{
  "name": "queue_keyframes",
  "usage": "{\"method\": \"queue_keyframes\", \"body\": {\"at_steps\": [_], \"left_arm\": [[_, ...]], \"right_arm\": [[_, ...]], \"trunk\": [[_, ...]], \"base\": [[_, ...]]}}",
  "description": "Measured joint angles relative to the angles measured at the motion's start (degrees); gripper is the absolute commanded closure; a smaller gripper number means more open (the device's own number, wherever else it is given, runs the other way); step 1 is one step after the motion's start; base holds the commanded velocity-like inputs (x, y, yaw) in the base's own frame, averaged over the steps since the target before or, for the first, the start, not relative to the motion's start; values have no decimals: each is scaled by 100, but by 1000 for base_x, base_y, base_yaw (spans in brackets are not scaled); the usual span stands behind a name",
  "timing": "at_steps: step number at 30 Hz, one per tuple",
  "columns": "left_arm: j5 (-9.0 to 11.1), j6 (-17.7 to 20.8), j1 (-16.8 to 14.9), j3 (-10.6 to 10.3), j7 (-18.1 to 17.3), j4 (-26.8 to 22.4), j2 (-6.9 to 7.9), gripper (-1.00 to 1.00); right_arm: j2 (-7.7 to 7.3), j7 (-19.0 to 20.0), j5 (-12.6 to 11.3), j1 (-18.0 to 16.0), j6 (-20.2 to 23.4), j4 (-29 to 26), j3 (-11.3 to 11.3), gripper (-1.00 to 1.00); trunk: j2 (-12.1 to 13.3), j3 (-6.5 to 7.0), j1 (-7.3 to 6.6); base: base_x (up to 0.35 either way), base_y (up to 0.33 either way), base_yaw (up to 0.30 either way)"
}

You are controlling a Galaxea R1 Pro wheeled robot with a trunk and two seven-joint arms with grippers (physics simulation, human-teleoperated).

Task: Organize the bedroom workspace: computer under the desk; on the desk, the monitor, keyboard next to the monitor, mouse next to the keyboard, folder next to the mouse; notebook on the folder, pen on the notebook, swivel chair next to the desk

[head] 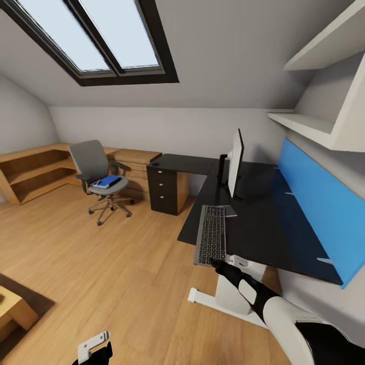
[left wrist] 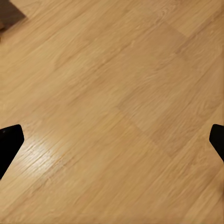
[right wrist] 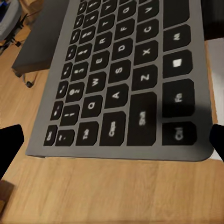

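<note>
Monitor (head: 235,162) seen on table (head: 263,223) | keyboard (head: 212,234) overhanging front edge — right fingers (right wrist: 9,149) spread | folder (head: 107,181) left on swivel chair (head: 99,175)

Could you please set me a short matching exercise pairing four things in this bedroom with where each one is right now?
Things:
1. keyboard
2. folder
3. monitor
4. left gripper

Places:
A. on the swivel chair seat
B. over bare wooden floor
C. standing upright on the desk
D. at the desk's front edge, overhanging it

Pairs: 1-D, 2-A, 3-C, 4-B
</note>
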Motion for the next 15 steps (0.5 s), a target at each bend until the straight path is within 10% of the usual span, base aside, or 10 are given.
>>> {"method": "queue_keyframes", "body": {"at_steps": [15], "left_arm": [[-7, 0, 0, -8, 1, -1, -4, -100]], "right_arm": [[33, -3, 7, -1, -20, -2, -2, -100]], "trunk": [[0, 0, 0]], "base": [[-1, 1, 138]]}}
